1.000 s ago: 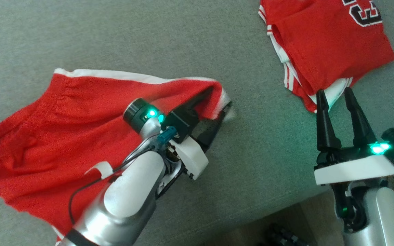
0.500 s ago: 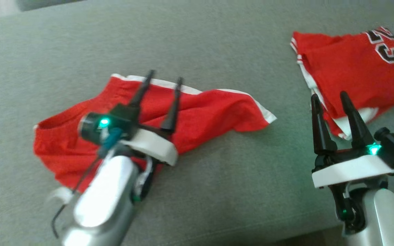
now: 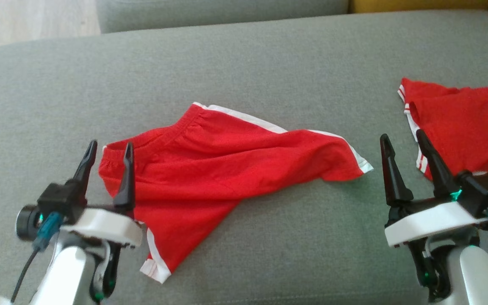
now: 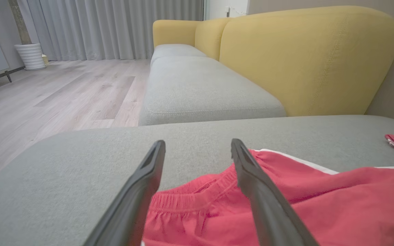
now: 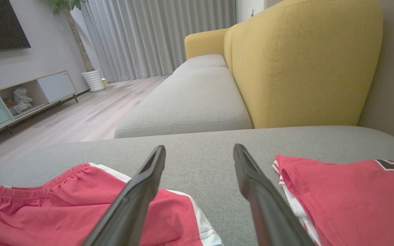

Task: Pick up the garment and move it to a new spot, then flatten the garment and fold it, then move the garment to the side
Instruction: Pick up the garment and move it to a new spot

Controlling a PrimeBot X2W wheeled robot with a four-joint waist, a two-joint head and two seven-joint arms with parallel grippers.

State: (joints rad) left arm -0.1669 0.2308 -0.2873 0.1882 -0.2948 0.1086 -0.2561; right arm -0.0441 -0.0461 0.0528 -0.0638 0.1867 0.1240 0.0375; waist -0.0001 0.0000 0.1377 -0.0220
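Clearly parted and empty, the left end effector [image 3: 108, 148] and right end effector [image 3: 401, 137] flank the red shorts [image 3: 227, 169].

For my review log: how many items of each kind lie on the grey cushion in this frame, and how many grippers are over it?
Red shorts: 1
Red numbered jersey: 1
Open grippers: 2, the left gripper and the right gripper
Total: 4
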